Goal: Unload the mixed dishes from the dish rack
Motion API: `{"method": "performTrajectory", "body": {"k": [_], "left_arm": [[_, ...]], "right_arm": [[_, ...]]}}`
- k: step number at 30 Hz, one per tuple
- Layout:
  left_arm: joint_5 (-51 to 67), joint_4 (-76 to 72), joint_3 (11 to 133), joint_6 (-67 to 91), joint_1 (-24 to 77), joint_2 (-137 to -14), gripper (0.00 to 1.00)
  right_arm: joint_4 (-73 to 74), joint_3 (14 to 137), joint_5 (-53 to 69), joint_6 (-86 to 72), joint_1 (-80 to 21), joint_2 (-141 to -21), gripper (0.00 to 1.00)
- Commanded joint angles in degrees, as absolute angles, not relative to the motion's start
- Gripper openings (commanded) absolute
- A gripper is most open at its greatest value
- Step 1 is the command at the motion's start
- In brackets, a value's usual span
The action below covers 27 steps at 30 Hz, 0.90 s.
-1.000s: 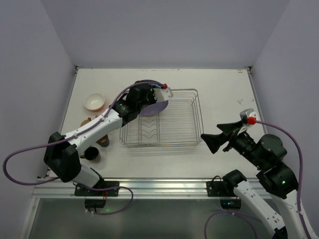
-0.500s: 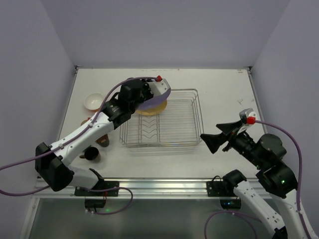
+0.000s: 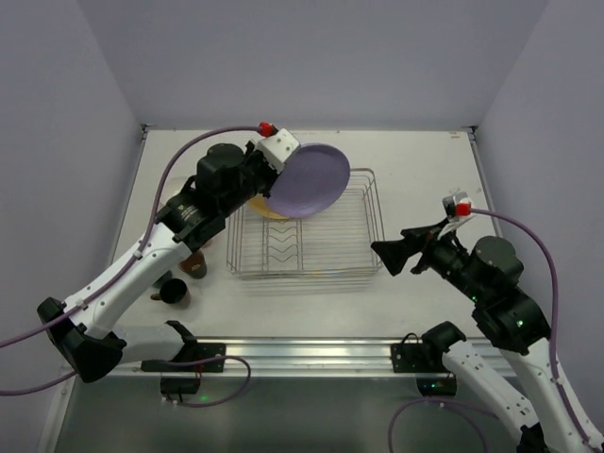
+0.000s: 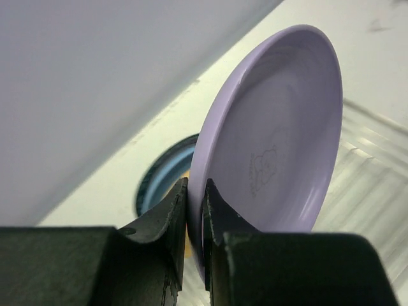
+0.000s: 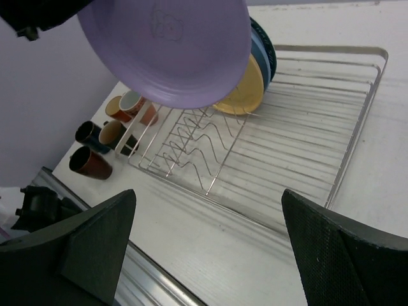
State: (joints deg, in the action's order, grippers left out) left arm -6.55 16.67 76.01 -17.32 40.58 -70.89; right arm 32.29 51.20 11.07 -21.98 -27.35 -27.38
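Note:
My left gripper [image 3: 275, 179] [image 4: 194, 213] is shut on the rim of a lavender plate [image 3: 310, 179] [image 4: 280, 140] [image 5: 172, 44], held in the air over the far left corner of the dish rack [image 3: 351, 247] [image 5: 357, 134]. A yellow plate [image 3: 273, 210] [image 5: 245, 92] and a blue plate [image 4: 155, 186] [image 5: 262, 46] still stand on edge in the rack's dividers below it. My right gripper [image 3: 400, 259] [image 5: 207, 236] hangs wide open and empty just off the rack's right side.
Several small cups [image 5: 102, 137] stand on the table left of the rack, among them a black one [image 3: 174, 291] and a brown one [image 3: 195, 267]. Grey walls close in the table on three sides. A metal rail [image 3: 302, 354] runs along the near edge.
My left arm has lifted the lavender plate up out of the rack's dividers and swung it to the right, uncovering the yellow plate. The right gripper has shifted slightly left and stays open.

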Motion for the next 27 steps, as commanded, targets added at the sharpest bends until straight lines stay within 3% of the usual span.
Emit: {"method": "performTrajectory", "body": {"k": [1,6,9,16,27], "left_arm": [[3.6,16.6,79.4,5.1,40.9,-69.2,0.00],[5.9,16.0,73.5,22.6,40.8,-69.0,0.00],[7.1,12.8,67.8,29.8,40.8,-67.9,0.00],[9.6,5.7,60.0,35.5,39.4,-65.0,0.00],[13.8,4.0,57.4,36.6,37.6,-64.5,0.00]], "right_arm": [[28.6,53.3,5.1,-27.7,-27.3,-33.2,0.97],[27.1,56.8,6.7,-27.3,-26.5,-40.8,0.92],[27.1,58.7,10.2,-25.0,-23.0,-44.9,0.80],[25.9,57.0,12.7,-20.7,-20.0,-46.5,0.62],[25.1,56.3,18.7,-20.7,-20.0,-51.8,0.35]]}}
